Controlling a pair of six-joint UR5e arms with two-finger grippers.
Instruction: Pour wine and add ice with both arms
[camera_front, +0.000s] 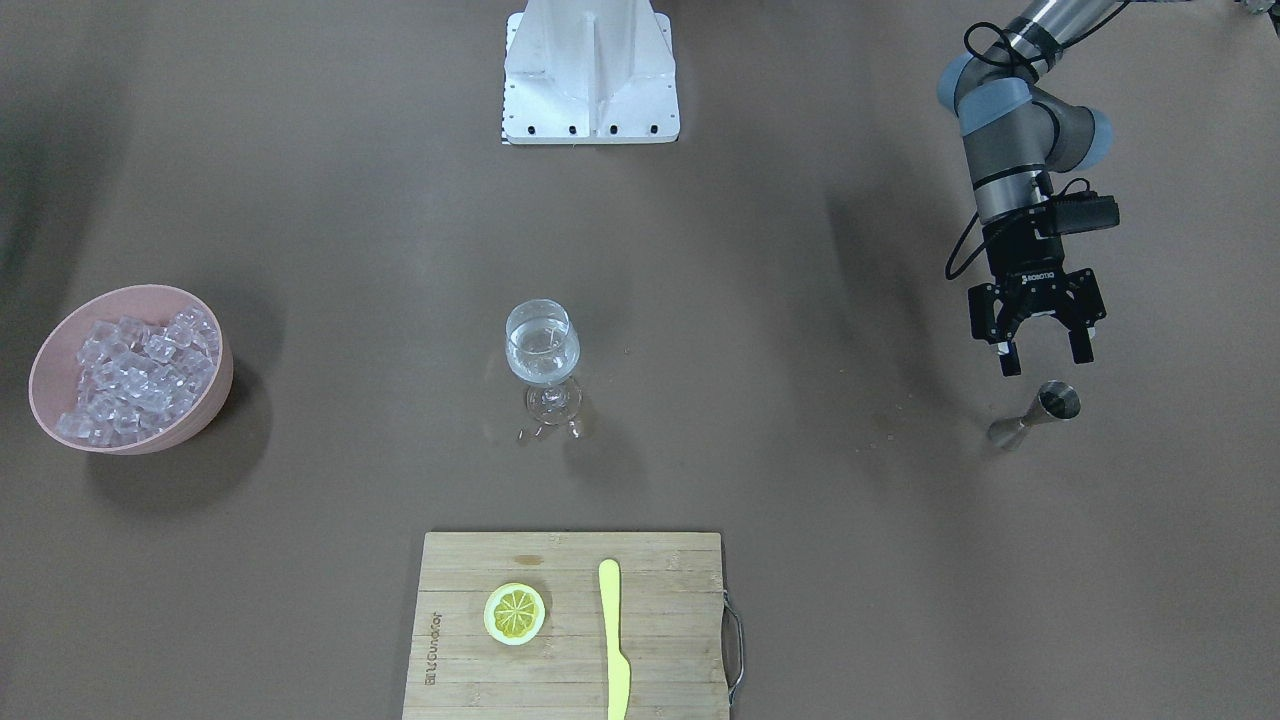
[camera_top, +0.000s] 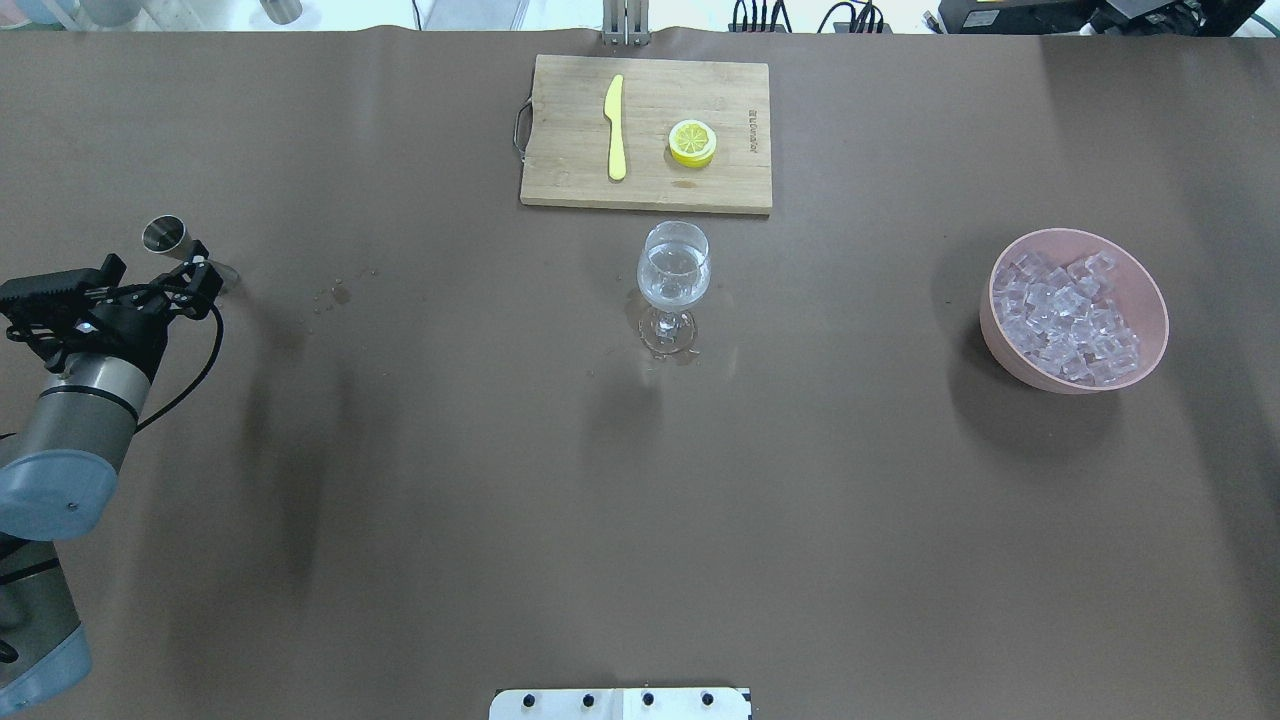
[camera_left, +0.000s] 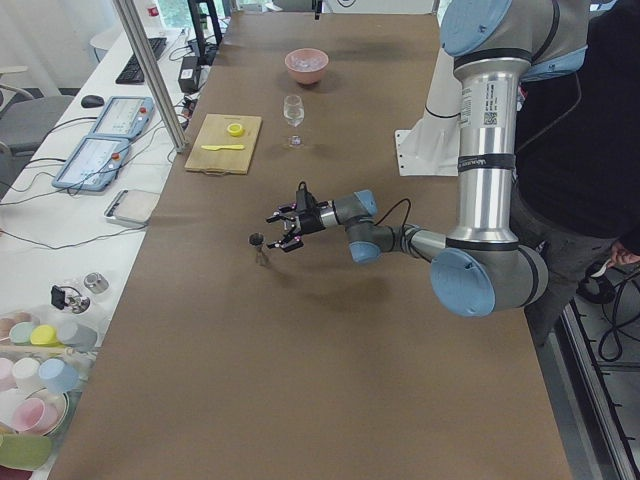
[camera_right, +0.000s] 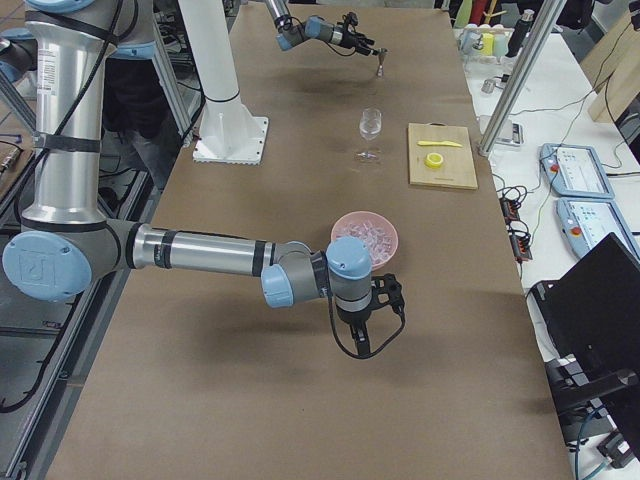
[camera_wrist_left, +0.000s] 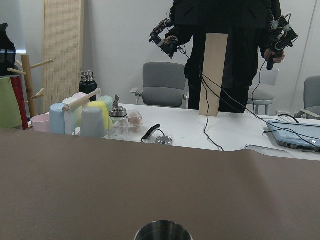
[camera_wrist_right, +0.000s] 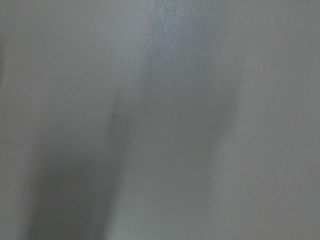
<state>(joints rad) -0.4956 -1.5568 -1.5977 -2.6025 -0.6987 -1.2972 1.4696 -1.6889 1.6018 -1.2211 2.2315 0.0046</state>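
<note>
Front-facing view: the left claw (camera_front: 1045, 358) hangs spread wide with nothing in it, just above the steel jigger (camera_front: 1040, 413) standing alone on the bench (camera_front: 300, 200). The wine (camera_front: 541, 360) is in the wine glass (camera_front: 552, 400) mid-bench. The ice (camera_front: 130, 375) is heaped in the pink bowl (camera_front: 218, 395), well apart on the far side. The jigger looks narrow-waisted and tippy, so one sloppy move could clip it with a finger and knock it flat.

Overhead view: there are droplets (camera_top: 335, 293) between jigger and glass, plus a wet patch (camera_top: 665, 345) around the glass's foot. A wet foot probably slides easier if anything bumps it.

Left side view: the claw sits right by the jigger's top, but it's impossible to tell if they touch.

Right side view: the right claw (camera_right: 362, 335) points down at the bench just beside the bowl. It's open. Slick, piled cubes could squirt out of a pinch. One dropped from too high could splash the wine or topple the stemmed glass.

Left wrist view: only the jigger's rim shows, at the bottom edge.

Right wrist view: nothing but bare bench. The bowl isn't lined up under it, so a grab from here would likely catch nothing.
</note>
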